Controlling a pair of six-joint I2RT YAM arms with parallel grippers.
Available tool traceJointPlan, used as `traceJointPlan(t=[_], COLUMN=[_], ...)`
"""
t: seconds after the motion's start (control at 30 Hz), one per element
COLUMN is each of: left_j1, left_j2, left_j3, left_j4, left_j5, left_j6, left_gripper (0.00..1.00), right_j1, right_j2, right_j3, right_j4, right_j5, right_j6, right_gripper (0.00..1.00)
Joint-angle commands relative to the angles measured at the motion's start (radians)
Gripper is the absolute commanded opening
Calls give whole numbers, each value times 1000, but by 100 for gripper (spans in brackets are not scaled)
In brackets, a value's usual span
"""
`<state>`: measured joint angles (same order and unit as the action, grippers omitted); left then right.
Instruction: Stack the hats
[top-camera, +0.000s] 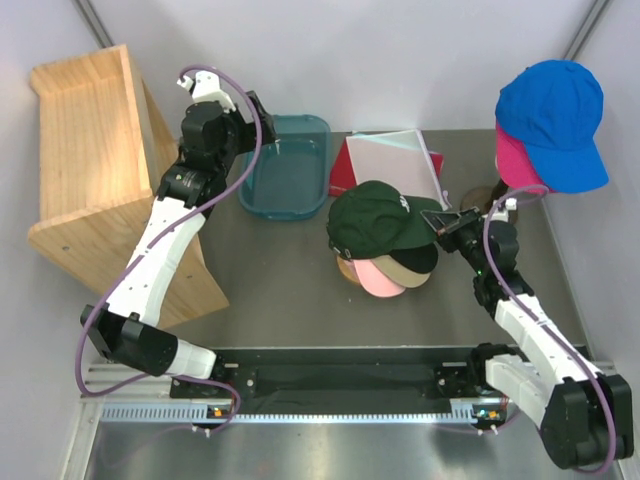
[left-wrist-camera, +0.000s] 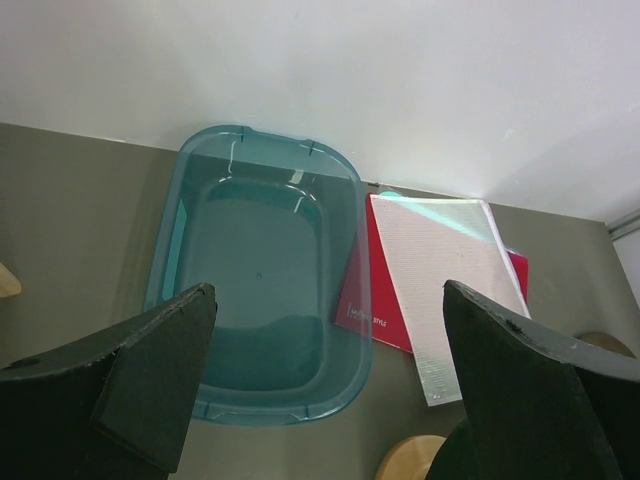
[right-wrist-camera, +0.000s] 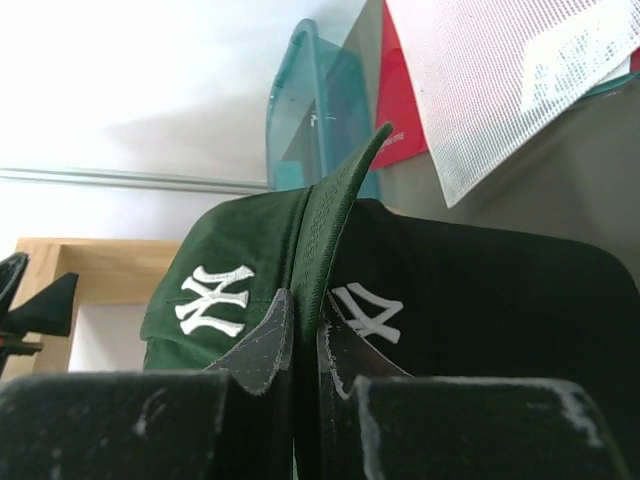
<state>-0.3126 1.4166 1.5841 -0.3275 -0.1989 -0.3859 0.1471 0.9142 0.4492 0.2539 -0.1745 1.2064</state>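
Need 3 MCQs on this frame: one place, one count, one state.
1. The left gripper hangs over:
A. the teal plastic bin
B. a wooden shelf
C. a red folder

2. How many caps sit at the far right?
A. one
B. two
C. four

3. The right gripper is:
A. open and empty
B. shut on the brim of the dark green fabric cap
C. shut on nothing

Key:
1 A: the left wrist view looks straight down into the bin between open jaws.
2 B: the bright blue fabric cap sits over the magenta fabric cap.
3 B: the right wrist view shows both fingers pinching the green brim.
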Motion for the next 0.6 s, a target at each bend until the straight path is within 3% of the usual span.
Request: traceJointPlan(t=[0.0,0.57], left_j1=[9,17], left_j2=[-25,-61], left_j3=[30,-12], left_j4=[7,7], left_j5=[-5,10], left_j6=[15,-7], left_gripper=[99,99], right_j1=[-23,-20], right_j2=[143,-6], right_j3=[-37,-69], right_j4=[-418,-536], right_j5=[164,191], right_j6=[-217,-383], right_gripper=[0,1])
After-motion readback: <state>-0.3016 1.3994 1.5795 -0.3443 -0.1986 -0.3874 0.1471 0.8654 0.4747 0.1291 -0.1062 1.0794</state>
